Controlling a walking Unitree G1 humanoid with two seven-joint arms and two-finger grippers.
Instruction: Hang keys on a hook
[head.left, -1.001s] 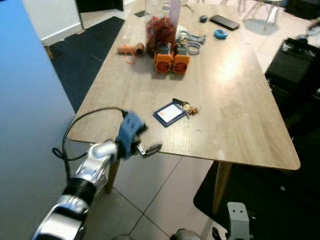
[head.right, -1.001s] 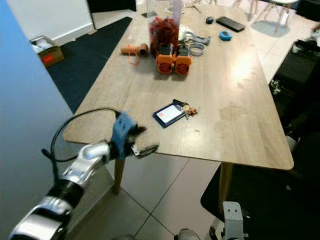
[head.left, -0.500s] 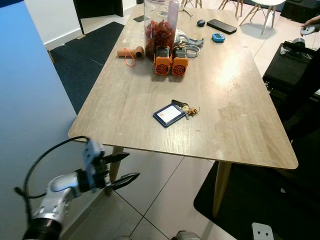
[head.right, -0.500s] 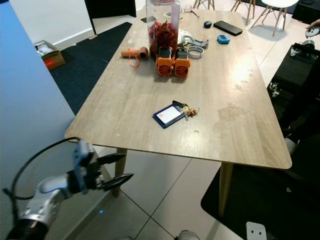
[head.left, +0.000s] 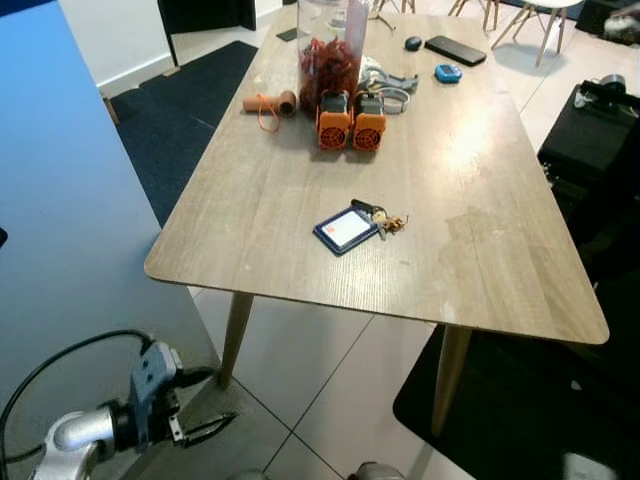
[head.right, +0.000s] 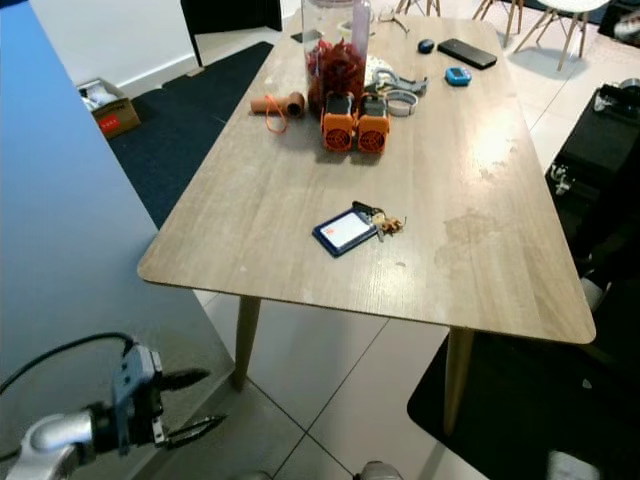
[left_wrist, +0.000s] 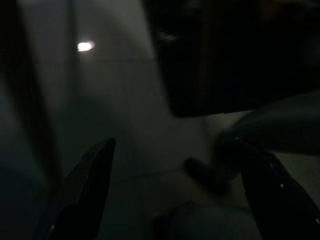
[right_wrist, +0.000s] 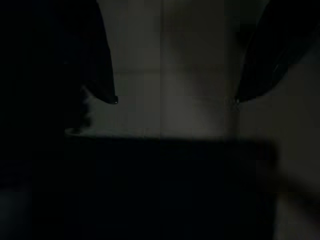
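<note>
Left claw (head.left: 205, 405) hangs low beside the surface (head.left: 270, 215), fingers spread and empty; the right claw (right_wrist: 172, 100), in its dark wrist view, is spread too. Keys (head.left: 385, 219) lie mid-surface against a blue card (head.left: 345, 230), so a grab could catch the card.

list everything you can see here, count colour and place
table: 1, light wood, centre
keys: 1 bunch, mid table, attached to card holder
card holder: 1, dark blue, beside keys
orange blocks: 2, orange with black tops, side by side, far part of table
jar: 1, clear with red contents, behind blocks
roll: 1, tan, left of jar
phone: 1, black, far end
small round item: 1, blue, near phone
cardboard box: 1, brown, on floor far left
rug: 1, dark, left of table
left hand: 1, black fingers open, low beside table leg
right hand: 1, fingers open, dark view
</note>
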